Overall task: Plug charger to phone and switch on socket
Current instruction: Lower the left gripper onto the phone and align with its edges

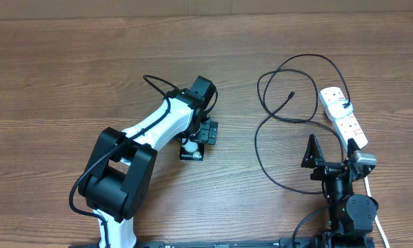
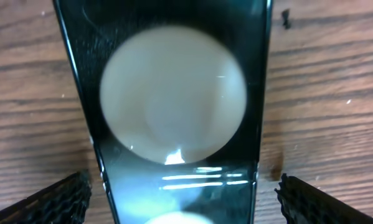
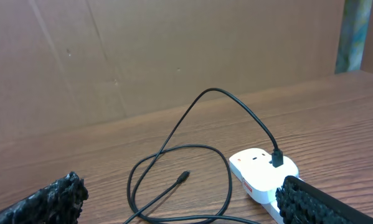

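Brown wood table (image 1: 68, 62), brown board behind. L gripper (image 2: 186, 202) wide open, fingers either side of the 1 phone (image 1: 191, 154), no grip. Phone is a black glossy slab w/ white round spots and small white text, flat mid-table. R gripper (image 3: 183, 208) open too, empty, just beside the 1 socket (image 1: 343, 114), a white strip w/ red switches. 1 charger (image 3: 208, 91): thin black looping cable, one end in socket, connector tip (image 1: 291, 93) loose on table, well apart from phone.

overhead: table (image 1: 54, 55) seen top-down | left wrist: phone (image 2: 174, 93) filmed close | right wrist: socket (image 3: 261, 171) viewed low, shared overhead
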`<action>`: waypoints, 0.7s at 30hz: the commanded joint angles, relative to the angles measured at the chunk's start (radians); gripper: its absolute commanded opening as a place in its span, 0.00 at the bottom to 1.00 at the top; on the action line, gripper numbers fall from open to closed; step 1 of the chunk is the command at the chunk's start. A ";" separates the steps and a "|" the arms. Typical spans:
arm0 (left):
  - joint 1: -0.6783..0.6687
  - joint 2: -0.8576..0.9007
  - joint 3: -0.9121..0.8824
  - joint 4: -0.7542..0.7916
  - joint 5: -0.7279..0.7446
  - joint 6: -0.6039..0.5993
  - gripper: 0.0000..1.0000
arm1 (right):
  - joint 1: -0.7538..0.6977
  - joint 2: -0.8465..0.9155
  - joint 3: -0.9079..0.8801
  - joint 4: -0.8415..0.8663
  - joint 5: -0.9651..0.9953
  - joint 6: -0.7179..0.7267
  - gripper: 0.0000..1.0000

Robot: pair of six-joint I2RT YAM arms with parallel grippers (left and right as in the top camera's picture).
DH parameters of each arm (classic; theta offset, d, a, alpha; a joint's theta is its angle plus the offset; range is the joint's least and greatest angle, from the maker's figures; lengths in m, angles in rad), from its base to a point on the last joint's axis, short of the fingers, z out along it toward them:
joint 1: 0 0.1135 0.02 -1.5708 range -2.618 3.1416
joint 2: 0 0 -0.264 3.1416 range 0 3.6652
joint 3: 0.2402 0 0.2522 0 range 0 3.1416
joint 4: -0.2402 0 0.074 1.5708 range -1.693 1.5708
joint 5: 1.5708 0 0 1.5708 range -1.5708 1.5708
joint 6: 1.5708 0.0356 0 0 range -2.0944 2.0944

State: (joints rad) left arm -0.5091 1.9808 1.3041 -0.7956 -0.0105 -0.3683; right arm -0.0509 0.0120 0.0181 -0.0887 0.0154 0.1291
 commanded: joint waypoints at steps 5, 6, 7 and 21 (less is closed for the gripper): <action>-0.004 0.011 -0.055 0.055 0.011 -0.030 1.00 | 0.006 -0.009 -0.010 0.008 0.006 -0.006 1.00; -0.004 0.011 -0.060 0.060 0.011 -0.030 0.99 | 0.006 -0.009 -0.010 0.008 0.006 -0.006 1.00; -0.004 0.011 -0.064 0.062 0.011 -0.030 1.00 | 0.006 -0.009 -0.010 0.008 0.006 -0.006 1.00; -0.005 0.011 -0.092 0.075 0.011 -0.030 1.00 | 0.006 -0.009 -0.010 0.008 0.006 -0.006 1.00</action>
State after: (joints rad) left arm -0.5110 1.9640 1.2533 -0.7170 -0.0231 -0.3759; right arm -0.0505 0.0120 0.0181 -0.0887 0.0154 0.1299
